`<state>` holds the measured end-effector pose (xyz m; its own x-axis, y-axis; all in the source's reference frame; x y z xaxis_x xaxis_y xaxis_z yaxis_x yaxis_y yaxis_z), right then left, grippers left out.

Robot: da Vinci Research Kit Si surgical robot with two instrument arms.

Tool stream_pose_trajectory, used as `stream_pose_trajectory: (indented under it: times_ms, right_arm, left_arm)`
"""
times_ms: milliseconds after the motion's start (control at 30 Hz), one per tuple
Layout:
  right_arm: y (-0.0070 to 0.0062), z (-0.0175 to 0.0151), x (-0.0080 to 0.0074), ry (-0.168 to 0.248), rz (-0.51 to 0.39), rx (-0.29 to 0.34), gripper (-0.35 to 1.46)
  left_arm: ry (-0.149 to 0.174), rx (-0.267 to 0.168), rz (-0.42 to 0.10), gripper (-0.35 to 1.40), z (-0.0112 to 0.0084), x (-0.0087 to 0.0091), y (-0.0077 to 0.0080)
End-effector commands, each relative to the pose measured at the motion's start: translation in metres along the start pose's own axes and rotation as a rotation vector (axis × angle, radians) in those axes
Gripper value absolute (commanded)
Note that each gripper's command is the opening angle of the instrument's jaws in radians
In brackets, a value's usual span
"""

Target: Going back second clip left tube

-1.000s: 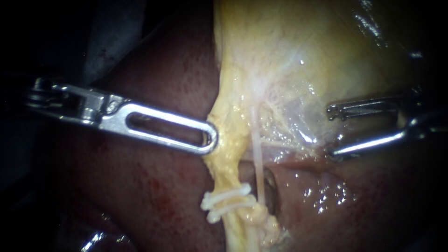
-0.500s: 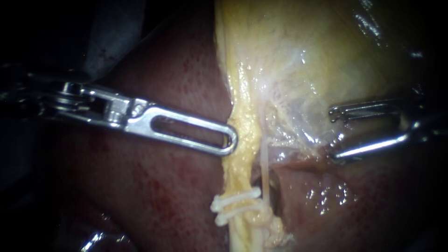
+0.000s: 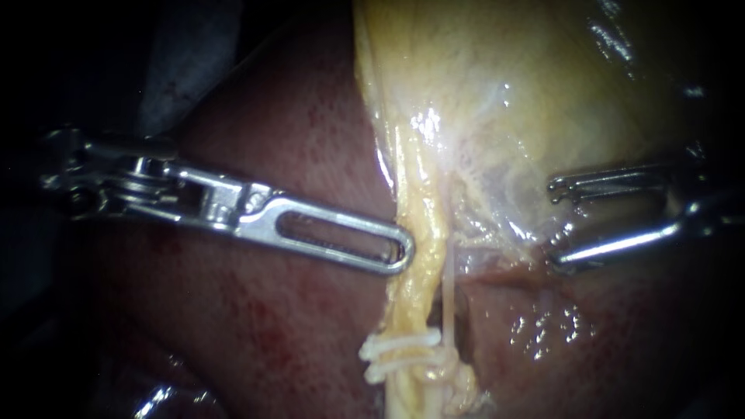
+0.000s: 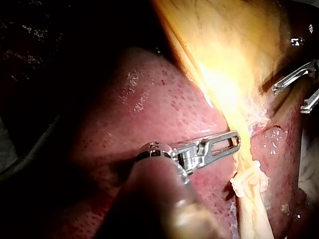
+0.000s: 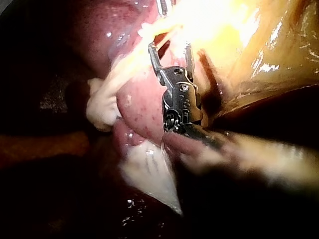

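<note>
Jaws shut; left instrument point(image 3: 402, 250) advanced against left tube point(image 3: 419, 260)

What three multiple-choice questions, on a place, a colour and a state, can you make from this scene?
1. The tip of the left instrument lies: A against the yellow tube, above the clips; B below the clips; C clear of all tissue.
2. The clips are: A black; B white; C blue.
3. The jaws of the right instrument are: A shut together; B hidden; C open.
Answers: A, the tip touches the tube's side above the clips; B, they show white; C, a gap shows between them.
</note>
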<state>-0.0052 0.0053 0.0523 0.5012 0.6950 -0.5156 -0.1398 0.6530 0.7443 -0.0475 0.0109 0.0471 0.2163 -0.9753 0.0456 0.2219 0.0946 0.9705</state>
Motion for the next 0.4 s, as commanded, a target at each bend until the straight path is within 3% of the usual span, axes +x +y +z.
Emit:
stream_pose_trajectory:
  times_ms: [33, 400]
  right_arm:
    - [0.0, 0.0, 0.0, 0.0, 0.0, 0.0, 0.6]
    - [0.0, 0.0, -0.0001, 0.0, 0.0, 0.0, 0.6]
  left_arm:
    - [0.0, 0.0, 0.0, -0.35, -0.0001, 0.0, 0.0]
    - [0.003, 0.002, 0.0, -0.35, -0.0001, -0.0001, 0.0]
